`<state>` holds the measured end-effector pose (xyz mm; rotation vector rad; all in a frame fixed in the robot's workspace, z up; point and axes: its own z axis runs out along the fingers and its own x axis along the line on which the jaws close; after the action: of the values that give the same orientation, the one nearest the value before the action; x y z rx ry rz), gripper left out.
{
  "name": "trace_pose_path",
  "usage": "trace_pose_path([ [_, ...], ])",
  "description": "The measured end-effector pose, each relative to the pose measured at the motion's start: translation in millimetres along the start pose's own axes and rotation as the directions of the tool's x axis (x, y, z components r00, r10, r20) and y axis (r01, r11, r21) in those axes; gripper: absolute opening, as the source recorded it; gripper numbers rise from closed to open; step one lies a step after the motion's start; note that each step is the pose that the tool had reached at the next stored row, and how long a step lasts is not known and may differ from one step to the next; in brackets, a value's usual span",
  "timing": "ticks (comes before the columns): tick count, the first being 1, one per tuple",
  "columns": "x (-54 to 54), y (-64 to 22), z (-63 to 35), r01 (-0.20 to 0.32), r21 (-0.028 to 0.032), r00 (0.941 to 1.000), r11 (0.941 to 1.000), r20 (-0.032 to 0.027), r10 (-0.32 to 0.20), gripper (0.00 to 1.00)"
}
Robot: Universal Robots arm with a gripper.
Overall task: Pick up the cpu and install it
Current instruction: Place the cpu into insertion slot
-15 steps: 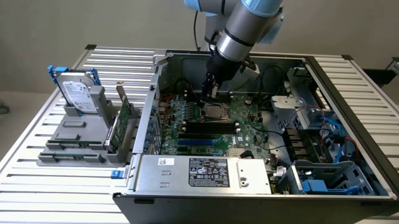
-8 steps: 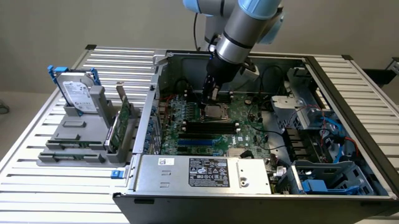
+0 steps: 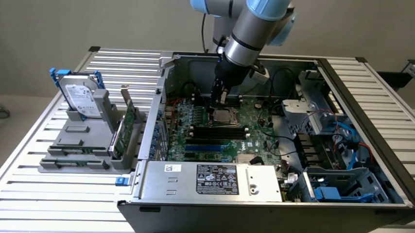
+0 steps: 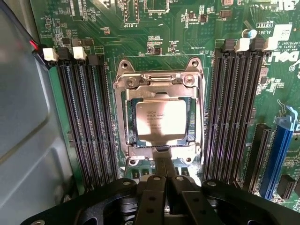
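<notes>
Gripper [image 4: 164,153], pinched fully together, ends just beside the cpu [image 4: 161,123] lying in its socket [image 4: 120,137].

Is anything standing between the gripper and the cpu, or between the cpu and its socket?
Nothing visible does. The cpu lies inside the socket frame, and the shut gripper is right at its edge.

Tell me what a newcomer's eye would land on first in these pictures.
The arm reaches down into an open computer case over its green motherboard. The shiny cpu lies inside the metal-framed socket, with the shut gripper at its edge. On the exterior view's left, a hard drive stands in a grey holder.
</notes>
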<state>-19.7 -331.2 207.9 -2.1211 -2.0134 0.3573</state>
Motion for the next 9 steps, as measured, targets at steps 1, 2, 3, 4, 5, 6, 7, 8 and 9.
trace_pose_path([
  [1,0.3,0.1,0.5,0.000,-0.0007,1.0000,1.0000,0.0000,0.000,0.11],
  [2,0.6,0.2,1.1,0.000,-0.0010,1.0000,1.0000,0.0001,0.000,0.11],
  [3,0.9,0.3,1.8,0.000,-0.0012,1.0000,1.0000,0.0001,0.000,0.11],
  [4,1.2,0.5,2.8,0.000,-0.0013,1.0000,1.0000,0.0002,0.000,0.11],
  [5,1.5,0.6,3.7,0.000,-0.0014,1.0000,1.0000,0.0001,0.000,0.11],
  [6,1.7,0.6,4.4,0.000,-0.0015,1.0000,1.0000,0.0001,0.000,0.11],
  [7,1.9,0.6,5.0,0.000,-0.0015,1.0000,1.0000,0.0001,0.000,0.11],
  [8,2.0,0.5,5.4,0.000,-0.0016,1.0000,1.0000,0.0001,0.000,0.11],
  [9,2.1,0.5,5.8,0.000,-0.0016,1.0000,1.0000,0.0001,0.000,0.11],
])
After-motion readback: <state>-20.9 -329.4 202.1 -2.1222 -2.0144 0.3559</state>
